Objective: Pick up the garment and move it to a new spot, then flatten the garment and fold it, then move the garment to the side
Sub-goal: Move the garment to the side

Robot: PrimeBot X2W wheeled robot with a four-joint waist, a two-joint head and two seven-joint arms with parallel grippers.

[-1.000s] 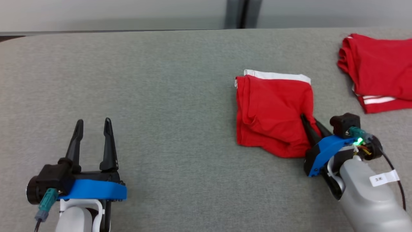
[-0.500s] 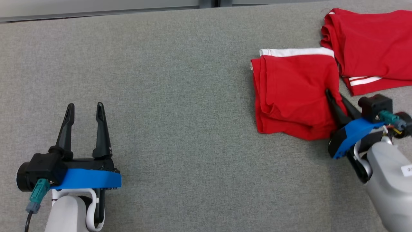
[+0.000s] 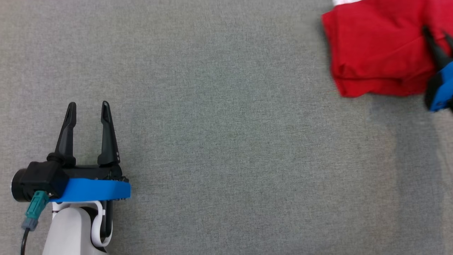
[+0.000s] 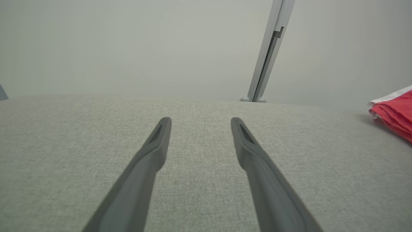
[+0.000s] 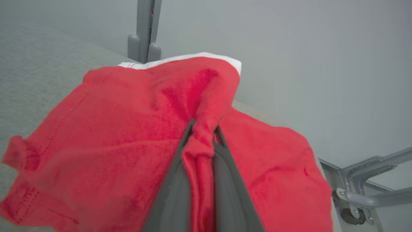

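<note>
The red garment (image 3: 371,53), folded and with a white trim at its far edge, lies at the top right of the head view. My right gripper (image 3: 435,31) sits on its right side, cut off by the frame edge. In the right wrist view the gripper (image 5: 204,127) is shut on a raised ridge of the red garment (image 5: 112,135), which bunches up between the fingers. My left gripper (image 3: 88,104) stands open and empty over the bare table at the lower left. The left wrist view shows that gripper (image 4: 200,120) spread wide, with the garment (image 4: 392,111) far off to the right.
The grey fabric table (image 3: 226,141) stretches wide between the two grippers. A pale wall and a metal post (image 4: 268,54) stand behind the table's far edge. A grey metal frame (image 5: 370,190) shows past the table's edge, right of the garment.
The head camera has shifted, so the whole picture moved. The right gripper, still shut on the garment, has dragged it right, toward a second red garment. The left gripper stays open.
</note>
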